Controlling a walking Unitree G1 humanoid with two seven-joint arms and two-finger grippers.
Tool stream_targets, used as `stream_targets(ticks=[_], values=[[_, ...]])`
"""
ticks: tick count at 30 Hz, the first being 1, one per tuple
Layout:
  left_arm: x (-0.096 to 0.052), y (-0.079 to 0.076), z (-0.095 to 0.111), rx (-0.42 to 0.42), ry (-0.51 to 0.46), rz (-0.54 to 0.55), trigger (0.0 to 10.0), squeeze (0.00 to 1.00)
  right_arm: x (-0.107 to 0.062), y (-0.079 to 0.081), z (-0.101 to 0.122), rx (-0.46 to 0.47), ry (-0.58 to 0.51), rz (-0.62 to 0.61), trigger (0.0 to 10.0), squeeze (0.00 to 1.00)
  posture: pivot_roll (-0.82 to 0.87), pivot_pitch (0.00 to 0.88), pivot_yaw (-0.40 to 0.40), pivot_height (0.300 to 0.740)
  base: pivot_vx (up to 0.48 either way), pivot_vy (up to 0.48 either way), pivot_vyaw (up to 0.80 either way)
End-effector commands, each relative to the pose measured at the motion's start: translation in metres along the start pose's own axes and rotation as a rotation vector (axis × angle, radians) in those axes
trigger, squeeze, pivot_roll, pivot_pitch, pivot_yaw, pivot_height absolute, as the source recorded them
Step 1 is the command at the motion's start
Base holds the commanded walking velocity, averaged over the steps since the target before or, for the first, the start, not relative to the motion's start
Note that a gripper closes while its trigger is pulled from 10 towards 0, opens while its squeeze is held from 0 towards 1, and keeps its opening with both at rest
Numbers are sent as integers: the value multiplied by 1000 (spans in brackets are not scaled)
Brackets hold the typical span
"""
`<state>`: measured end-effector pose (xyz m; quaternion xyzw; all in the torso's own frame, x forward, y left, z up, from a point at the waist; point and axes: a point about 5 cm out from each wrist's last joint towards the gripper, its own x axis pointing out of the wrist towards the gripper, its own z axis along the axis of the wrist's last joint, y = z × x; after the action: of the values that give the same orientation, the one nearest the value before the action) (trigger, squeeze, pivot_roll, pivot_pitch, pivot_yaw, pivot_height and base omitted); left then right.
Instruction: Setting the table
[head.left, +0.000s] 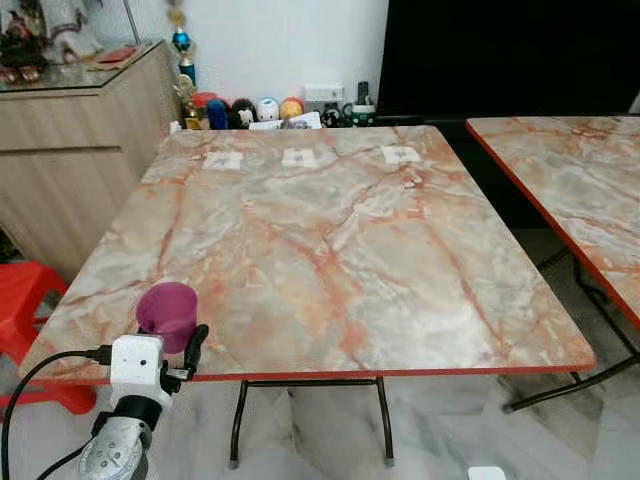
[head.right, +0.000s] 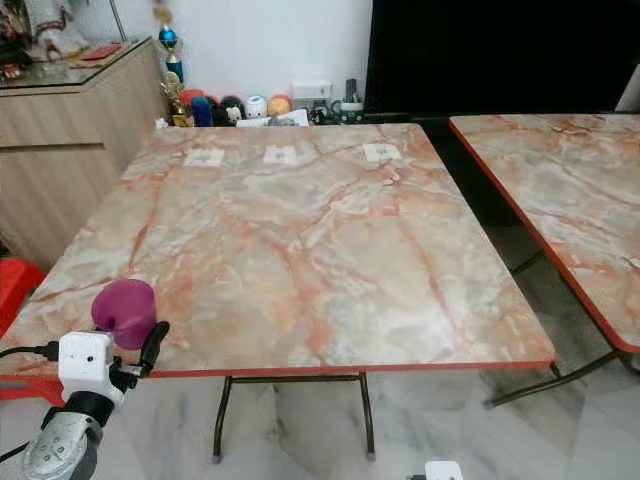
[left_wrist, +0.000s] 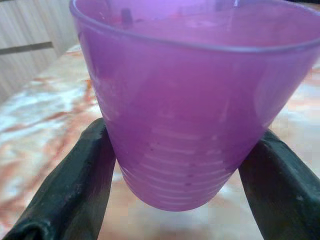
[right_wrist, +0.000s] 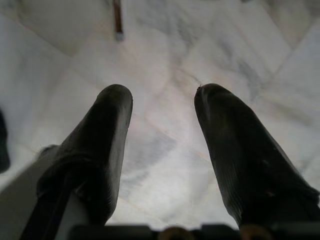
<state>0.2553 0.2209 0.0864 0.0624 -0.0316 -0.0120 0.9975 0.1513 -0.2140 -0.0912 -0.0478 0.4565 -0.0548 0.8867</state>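
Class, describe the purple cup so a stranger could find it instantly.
Start at the big marble-patterned table and go to its near left corner. There the left hand grips a purple cup, the one translucent purple thing there.

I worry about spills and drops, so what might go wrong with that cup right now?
The left gripper holds the purple cup over the table's near left corner. Set down there, it might tip off the edge. The fingers grip it low on its tapered wall, so it could slip.
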Motion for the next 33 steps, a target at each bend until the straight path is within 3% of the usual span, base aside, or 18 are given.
stream_targets(ticks=[1, 33], values=[[1, 2, 4, 19, -8, -1, 10000, 0, 1, 2, 3, 5, -6, 10, 10000, 0, 47, 37, -32, 740, 0, -292, 0], [2, 1, 3, 6, 0, -5, 10000, 0, 1, 5, 2, -11, -2, 17, 10000, 0, 13, 0, -2, 740, 0, -372, 0]])
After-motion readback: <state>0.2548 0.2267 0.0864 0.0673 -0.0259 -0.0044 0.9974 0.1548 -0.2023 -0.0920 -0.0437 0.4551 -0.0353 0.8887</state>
